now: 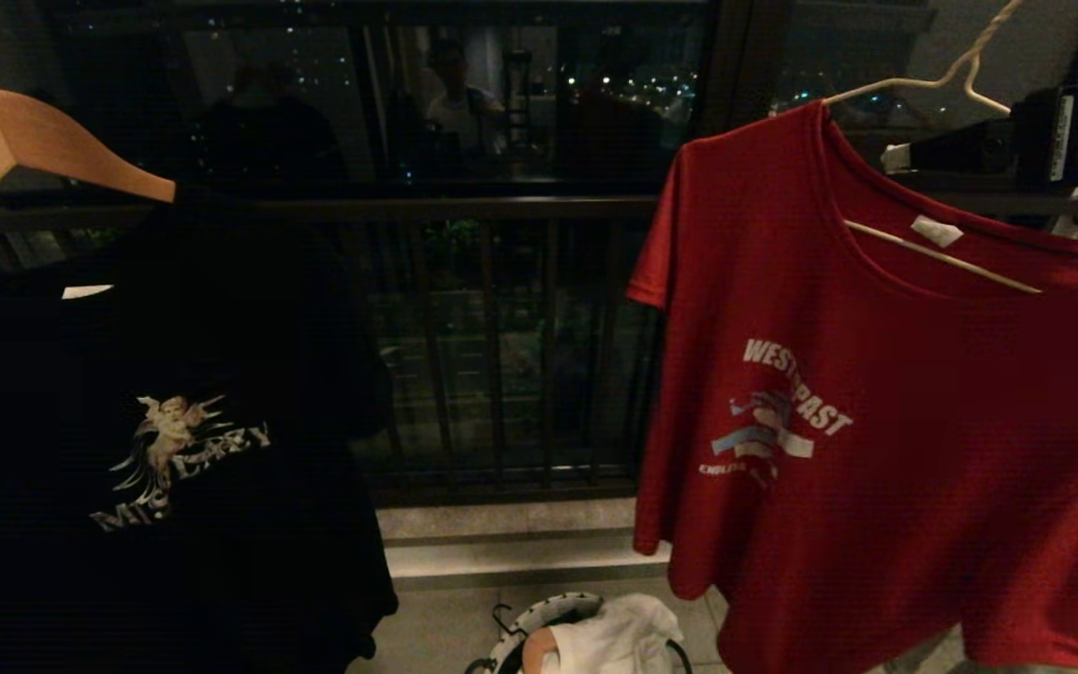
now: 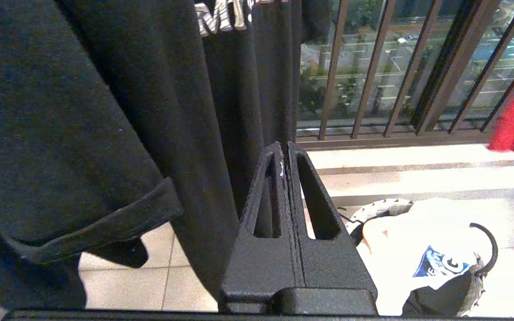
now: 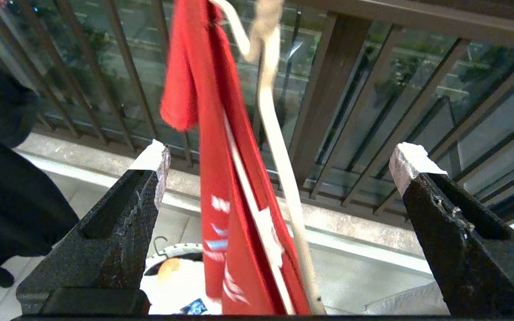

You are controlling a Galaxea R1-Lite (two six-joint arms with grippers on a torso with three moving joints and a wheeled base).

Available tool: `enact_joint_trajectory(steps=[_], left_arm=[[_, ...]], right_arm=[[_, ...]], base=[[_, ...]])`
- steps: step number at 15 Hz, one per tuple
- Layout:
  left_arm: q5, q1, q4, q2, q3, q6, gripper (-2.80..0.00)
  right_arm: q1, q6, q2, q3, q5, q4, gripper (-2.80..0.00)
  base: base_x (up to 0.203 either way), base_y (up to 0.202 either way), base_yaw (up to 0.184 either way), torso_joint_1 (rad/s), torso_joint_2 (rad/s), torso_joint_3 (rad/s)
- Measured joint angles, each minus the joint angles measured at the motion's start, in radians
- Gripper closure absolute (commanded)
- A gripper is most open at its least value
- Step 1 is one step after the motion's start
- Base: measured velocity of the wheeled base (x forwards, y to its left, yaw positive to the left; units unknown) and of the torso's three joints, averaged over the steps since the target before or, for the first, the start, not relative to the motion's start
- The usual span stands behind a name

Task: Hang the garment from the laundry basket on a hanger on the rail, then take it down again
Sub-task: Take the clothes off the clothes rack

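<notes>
Red T-shirt [image 1: 895, 440] with white "WEST COAST" lettering, cream-white wire hanger [image 1: 932, 80], black T-shirt [image 1: 155, 449] with pale angel print, black-and-white patterned basket rim [image 1: 539, 613]

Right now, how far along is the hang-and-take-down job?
Done: the red WEST COAST T-shirt hangs on the cream wire hanger. In hand: the right tool is open, level with shirt and hanger, gripping nothing. Left: taking it down. The left tool is shut, empty.
</notes>
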Motion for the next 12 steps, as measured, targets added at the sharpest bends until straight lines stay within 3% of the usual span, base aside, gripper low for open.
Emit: enact_joint_trajectory(steps=[3,4,12], left_arm=[[0.0,0.0,0.0,0.0,0.0,0.0,0.0],[0.0,0.0,0.0,0.0,0.0,0.0,0.0],[0.0,0.0,0.0,0.0,0.0,0.0,0.0]], right_arm=[[0.0,-0.001,0.014,-0.007,0.0,-0.001,-2.8],[0.0,-0.002,0.017,-0.007,0.0,-0.001,0.0],[0.0,-0.002,0.025,-0.038,0.002,-0.001,0.0]], base=[[0.0,0.0,0.0,0.0,0.0,0.0],[0.0,0.0,0.0,0.0,0.0,0.0],[0.0,0.0,0.0,0.0,0.0,0.0]])
